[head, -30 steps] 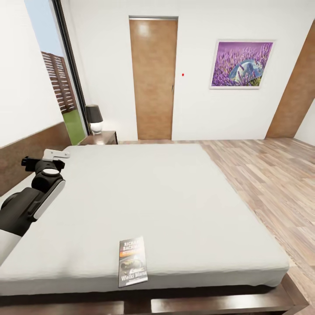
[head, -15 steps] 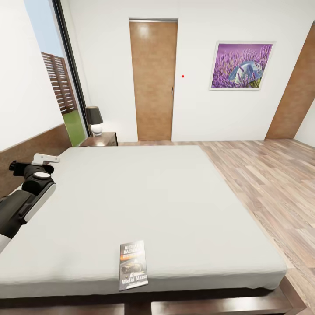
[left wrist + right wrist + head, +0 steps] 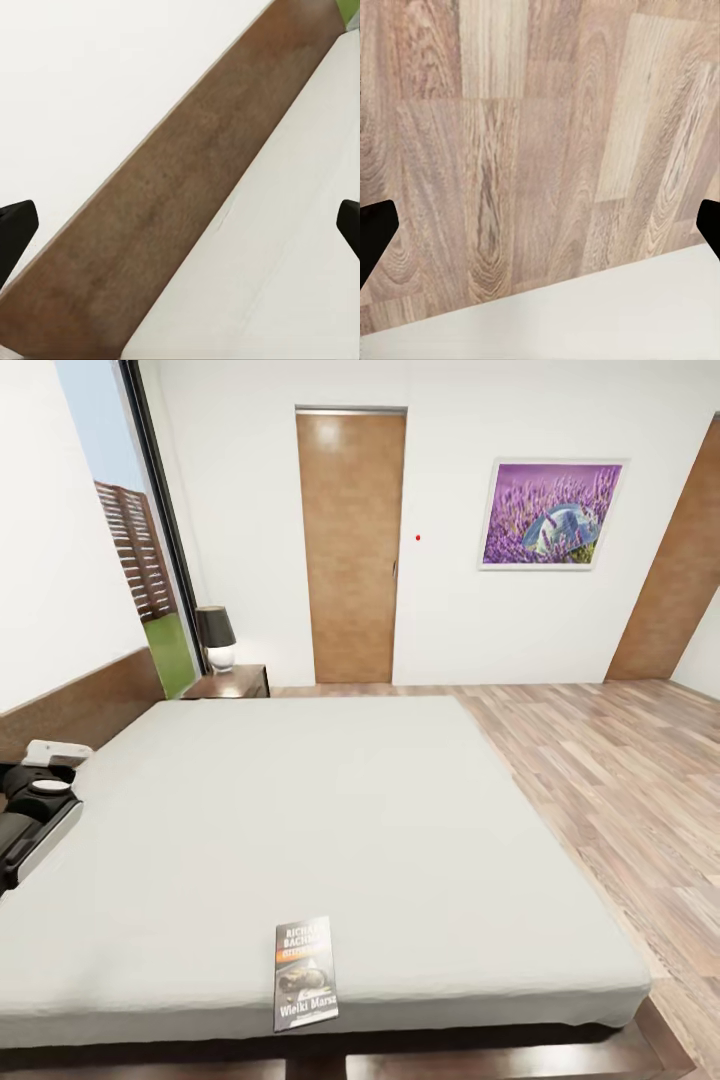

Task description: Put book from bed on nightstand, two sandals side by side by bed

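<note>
The book (image 3: pixel 305 973), dark with an orange band, lies flat near the front edge of the bed's off-white mattress (image 3: pixel 330 800). The nightstand (image 3: pixel 230 681) stands at the bed's far left corner with a lamp on it. My left arm (image 3: pixel 30 815) hovers over the mattress's left side by the brown headboard (image 3: pixel 80 705), far from the book. In the left wrist view the left gripper (image 3: pixel 180 232) is open, facing headboard (image 3: pixel 172 202) and mattress. The right gripper (image 3: pixel 540 232) is open over plank floor (image 3: pixel 510 142) beside a mattress edge (image 3: pixel 607 315). The sandals are out of view.
A black-shaded lamp (image 3: pixel 216 636) sits on the nightstand, next to a tall window (image 3: pixel 130 530). A brown door (image 3: pixel 351 545) and a lavender picture (image 3: pixel 551 512) are on the far wall. Wood floor (image 3: pixel 620 780) stretches along the bed's right side.
My left arm has drawn back to the left and lower, toward the picture's edge. The whole view has shifted down slightly. The book lies where it was.
</note>
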Robot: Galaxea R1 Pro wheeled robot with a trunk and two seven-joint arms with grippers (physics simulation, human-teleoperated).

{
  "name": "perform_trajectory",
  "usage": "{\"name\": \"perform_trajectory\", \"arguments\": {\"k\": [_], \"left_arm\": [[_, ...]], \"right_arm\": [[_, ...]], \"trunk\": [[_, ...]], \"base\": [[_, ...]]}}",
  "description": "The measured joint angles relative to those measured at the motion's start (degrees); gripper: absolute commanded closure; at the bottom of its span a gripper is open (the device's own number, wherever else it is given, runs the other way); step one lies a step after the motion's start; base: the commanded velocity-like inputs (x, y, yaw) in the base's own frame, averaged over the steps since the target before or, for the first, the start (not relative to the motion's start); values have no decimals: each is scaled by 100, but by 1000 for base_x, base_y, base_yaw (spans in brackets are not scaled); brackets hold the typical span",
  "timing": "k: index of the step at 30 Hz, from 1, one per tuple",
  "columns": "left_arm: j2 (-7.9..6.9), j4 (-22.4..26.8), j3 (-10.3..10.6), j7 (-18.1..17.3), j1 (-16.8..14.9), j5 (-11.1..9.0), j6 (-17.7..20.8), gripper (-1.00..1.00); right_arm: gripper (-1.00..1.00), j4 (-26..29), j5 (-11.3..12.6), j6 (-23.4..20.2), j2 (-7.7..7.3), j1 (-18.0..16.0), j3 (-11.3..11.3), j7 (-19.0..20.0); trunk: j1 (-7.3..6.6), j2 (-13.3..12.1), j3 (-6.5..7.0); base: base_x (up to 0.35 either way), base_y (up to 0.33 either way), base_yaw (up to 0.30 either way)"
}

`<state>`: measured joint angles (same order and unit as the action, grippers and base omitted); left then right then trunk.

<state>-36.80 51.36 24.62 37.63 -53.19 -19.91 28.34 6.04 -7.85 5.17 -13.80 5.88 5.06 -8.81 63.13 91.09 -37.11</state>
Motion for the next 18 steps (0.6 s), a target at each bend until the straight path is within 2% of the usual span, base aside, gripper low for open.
{"name": "perform_trajectory", "arguments": {"k": [4,7,11,18], "left_arm": [[-112,-170,1,-327,47,8,-91,-100],[-161,-196,-2,-582,314,3,-132,-100],[-178,-131,-1,-681,529,11,-144,-100],[-193,474,8,-784,1210,7,-100,-100]], "right_arm": [[-100,2,0,1,4,-1,0,0],[-100,11,0,2,6,-2,0,0],[-100,36,-2,2,7,-2,0,0],[-100,92,-3,2,13,-3,0,-1]], "trunk": [[-88,-161,72],[-154,-281,125],[-242,-441,198],[-395,-722,323]], "base": [[0,0,0],[0,0,0],[0,0,0],[0,0,0]]}}
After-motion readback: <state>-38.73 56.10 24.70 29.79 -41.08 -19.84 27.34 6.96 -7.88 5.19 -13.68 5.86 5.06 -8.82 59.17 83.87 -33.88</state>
